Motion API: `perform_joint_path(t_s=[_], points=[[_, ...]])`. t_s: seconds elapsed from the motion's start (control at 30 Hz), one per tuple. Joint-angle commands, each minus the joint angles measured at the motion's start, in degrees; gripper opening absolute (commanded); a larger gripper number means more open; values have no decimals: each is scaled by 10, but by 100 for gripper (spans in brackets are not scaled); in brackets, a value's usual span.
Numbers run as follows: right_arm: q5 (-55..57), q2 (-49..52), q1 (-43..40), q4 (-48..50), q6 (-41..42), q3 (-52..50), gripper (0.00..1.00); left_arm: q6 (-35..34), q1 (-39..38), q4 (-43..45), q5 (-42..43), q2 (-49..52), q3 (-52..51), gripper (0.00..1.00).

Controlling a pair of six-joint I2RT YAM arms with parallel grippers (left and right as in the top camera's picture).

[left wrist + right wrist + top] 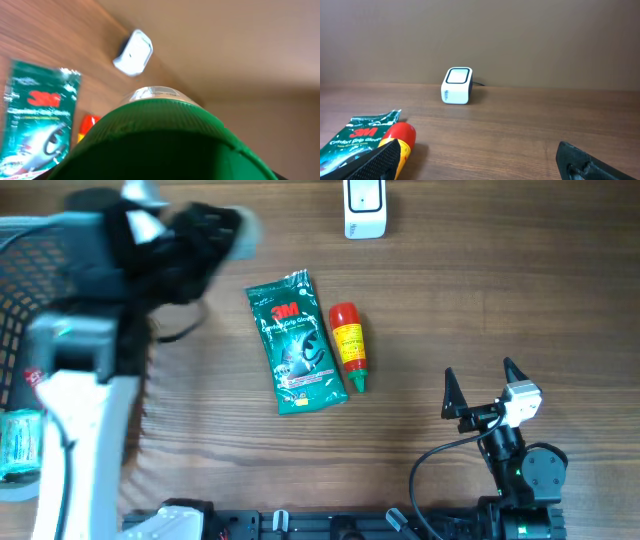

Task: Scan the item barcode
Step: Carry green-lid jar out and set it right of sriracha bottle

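Green-lidded clear container is held in the left gripper, clear of the brown wooden table at its rear left. The jaws stand part-closed around the container. You cannot see the fingers themselves: the overhead view is blurred there, and the left wrist view shows only the ribbed lid and a band of clear wall. No barcode shows in any view.

Handling: judge the container to be light and rigid, with a smooth wall that could slip or turn in the grip. Take hold on the body below the lid, not on the lid ribs, and leave the label face uncovered.

The right gripper rests at the front right with its jaws wide and empty, well apart from every item.

The white box-shaped barcode scanner stands at the rear edge of the table, to the right of the held container. You will likely need to carry the container across and turn its label toward the scanner window.

A green foil 3M glove packet lies flat mid-table. A red-and-yellow squeeze bottle lies just beside its right edge. A grey mesh basket sits at the left edge.
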Motion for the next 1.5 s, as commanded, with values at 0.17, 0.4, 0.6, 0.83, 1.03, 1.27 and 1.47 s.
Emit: perform_joint_path(t_s=[0.17,0.4,0.6,0.83,1.03,1.27,1.47], points=[[5,-5,3,3,-7,-1,100,244,-244,65,-93,198,4,66],[5,-5,3,3,-7,-1,100,393,-322,97,-99,334,4,70],[5,-5,3,3,-7,-1,100,392,-335,100,-159,394,4,70],[5,-5,3,3,-7,-1,100,392,-335,79,-188,433,4,75],[5,-5,3,3,-7,-1,100,391,-336,74,-188,433,4,86],[5,-5,3,3,-7,-1,100,390,-336,59,-188,364,5,100],[5,-5,3,3,-7,-1,100,390,-336,58,-201,230,5,100]])
